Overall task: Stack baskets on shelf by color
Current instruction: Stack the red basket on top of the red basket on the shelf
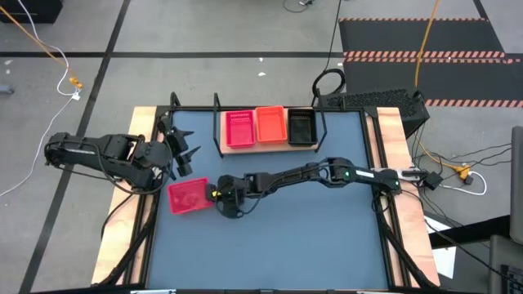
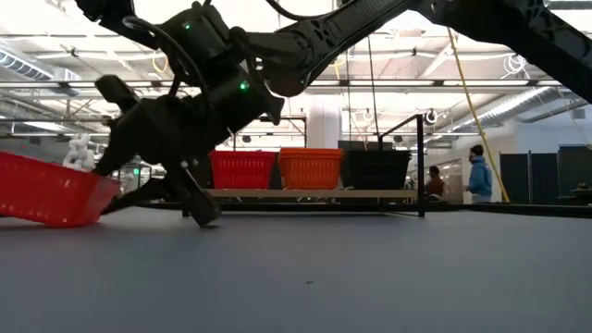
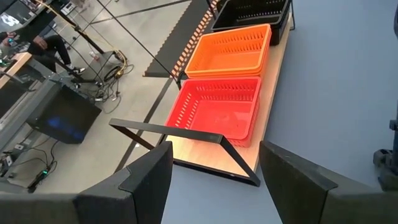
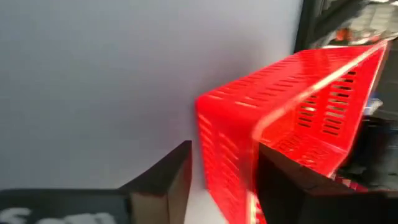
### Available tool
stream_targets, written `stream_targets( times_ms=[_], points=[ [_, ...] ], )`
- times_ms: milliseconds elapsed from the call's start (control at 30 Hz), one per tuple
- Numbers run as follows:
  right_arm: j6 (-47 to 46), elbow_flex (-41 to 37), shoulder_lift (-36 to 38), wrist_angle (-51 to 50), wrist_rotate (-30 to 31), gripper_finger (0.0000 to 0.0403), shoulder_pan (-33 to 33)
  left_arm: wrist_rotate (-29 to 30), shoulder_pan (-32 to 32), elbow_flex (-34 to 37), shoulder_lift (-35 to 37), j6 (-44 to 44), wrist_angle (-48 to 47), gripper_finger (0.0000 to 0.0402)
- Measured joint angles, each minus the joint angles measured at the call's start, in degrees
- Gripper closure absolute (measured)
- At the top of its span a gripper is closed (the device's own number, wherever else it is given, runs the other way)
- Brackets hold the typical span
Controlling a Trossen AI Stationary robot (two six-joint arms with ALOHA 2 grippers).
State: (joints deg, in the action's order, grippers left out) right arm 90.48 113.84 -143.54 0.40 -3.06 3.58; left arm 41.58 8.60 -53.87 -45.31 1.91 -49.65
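Observation:
A pinkish-red basket (image 1: 188, 197) sits on the blue table near its left side, seen close in the right wrist view (image 4: 311, 93) and in the low view (image 2: 51, 190). My right gripper (image 1: 214, 194) (image 4: 224, 152) is at its right end, closing on it. On the wooden shelf (image 1: 319, 145) stand a pinkish-red basket (image 1: 239, 128), an orange one (image 1: 270, 125) and a black one (image 1: 301, 126), side by side. My left gripper (image 1: 186, 153) (image 3: 214, 155) hovers open by the table's left edge, touching nothing. My right gripper straddles the short end wall (image 4: 227, 168) of the loose pinkish-red basket, one finger (image 4: 283, 180) inside the basket and the other (image 4: 168, 180) outside. It comes slanting down from the table's right. The basket looks slightly tipped in the low view, its underside low at the table.
The shelf's black wire frame (image 3: 186, 132) rises at its ends. The three shelf baskets fill the board's width (image 2: 305, 194). People stand in the room beyond the table (image 2: 479, 176). Bare blue tabletop (image 1: 310, 237) lies near and right of the loose basket.

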Motion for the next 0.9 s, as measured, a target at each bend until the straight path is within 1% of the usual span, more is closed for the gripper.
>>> stream_targets(
  times_ms=[100, 200, 300, 333, 400, 500, 567, 667, 733, 833, 900],
  points=[
    [-3.35, 0.00, 0.07, -0.87, 0.14, 0.0290, -0.11, 0.00, 0.00, 0.01, -0.01, -0.11, 0.00, 0.0160],
    [-6.97, 0.00, 0.64, -1.43, 0.11, 0.0334, 0.39, 0.00, -0.02, 0.01, 0.01, -0.10, -0.04, 0.0160],
    [-10.39, -0.04, 1.96, -3.53, 1.41, 0.0383, 1.75, 0.00, 0.01, 0.01, 0.00, -0.04, -0.39, 0.0160],
    [-12.29, -0.04, 2.67, -4.67, 1.58, 0.0393, 2.32, 0.00, -0.02, 0.01, 0.02, 0.11, -0.44, 0.0160],
    [-16.97, -0.04, 4.58, -8.94, 1.42, 0.0395, 3.37, 0.00, -0.02, 0.01, -0.01, 0.20, -0.98, 0.0160],
    [-29.47, -0.04, 7.75, -15.06, 1.42, 0.0398, 5.33, 1.40, 0.01, 0.01, 0.02, 0.19, -1.05, 0.0160],
    [-38.22, -0.04, 10.47, -19.71, 1.46, 0.0399, 6.38, 4.59, -0.01, 0.01, 0.18, 0.70, -0.70, 0.0160],
    [-47.24, -0.04, 14.86, -25.89, 2.02, 0.0400, 7.40, 10.00, -0.01, 0.01, 1.05, 1.69, 0.24, 0.0160],
    [-51.57, -0.04, 17.62, -29.24, 4.77, 0.0400, 7.98, 11.73, -0.02, 0.01, 1.71, 1.89, 0.26, 0.0160],
    [-56.79, -0.04, 22.05, -34.29, 11.66, 0.0401, 8.66, 11.95, 0.00, 0.01, 2.84, 1.92, 0.26, 0.0160],
    [-61.11, -0.04, 24.98, -38.31, 14.73, 0.0401, 8.64, 11.98, 0.00, 0.01, 3.71, 1.98, 0.17, 0.0160]
  ],
)
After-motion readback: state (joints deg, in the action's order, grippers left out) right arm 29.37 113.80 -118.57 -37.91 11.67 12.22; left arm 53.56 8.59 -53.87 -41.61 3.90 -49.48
